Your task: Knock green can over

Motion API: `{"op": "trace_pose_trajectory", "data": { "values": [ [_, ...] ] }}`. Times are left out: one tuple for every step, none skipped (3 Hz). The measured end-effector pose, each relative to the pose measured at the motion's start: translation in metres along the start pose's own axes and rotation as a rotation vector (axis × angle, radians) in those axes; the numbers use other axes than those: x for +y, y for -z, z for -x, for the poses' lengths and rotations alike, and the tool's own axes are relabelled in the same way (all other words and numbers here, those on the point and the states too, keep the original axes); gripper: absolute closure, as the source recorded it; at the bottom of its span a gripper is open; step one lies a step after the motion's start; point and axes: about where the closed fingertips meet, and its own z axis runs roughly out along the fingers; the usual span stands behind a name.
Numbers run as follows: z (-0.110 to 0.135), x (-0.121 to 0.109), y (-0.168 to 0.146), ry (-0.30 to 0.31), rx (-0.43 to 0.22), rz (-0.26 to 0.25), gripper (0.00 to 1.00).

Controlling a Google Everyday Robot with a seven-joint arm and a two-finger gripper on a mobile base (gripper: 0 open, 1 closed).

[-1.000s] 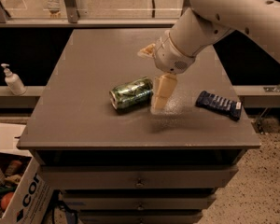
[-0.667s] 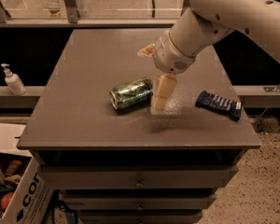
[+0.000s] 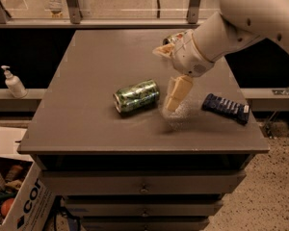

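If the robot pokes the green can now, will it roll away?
Probably yes: the green can lies on its side on the flat table, so a nudge across its round body should roll it. It looks like thin metal, likely light and easy to dent. The gripper hangs just beside it.

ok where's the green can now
In the camera view the green can lies on its side near the middle of the table, beside the gripper, which hangs between it and the blue packet.
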Motion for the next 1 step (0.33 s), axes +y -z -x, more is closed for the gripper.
{"op": "trace_pose_trajectory", "data": {
  "values": [
    [-0.0003,0.0006,0.0011,-0.004,-0.005,-0.002,0.0]
  ]
}}
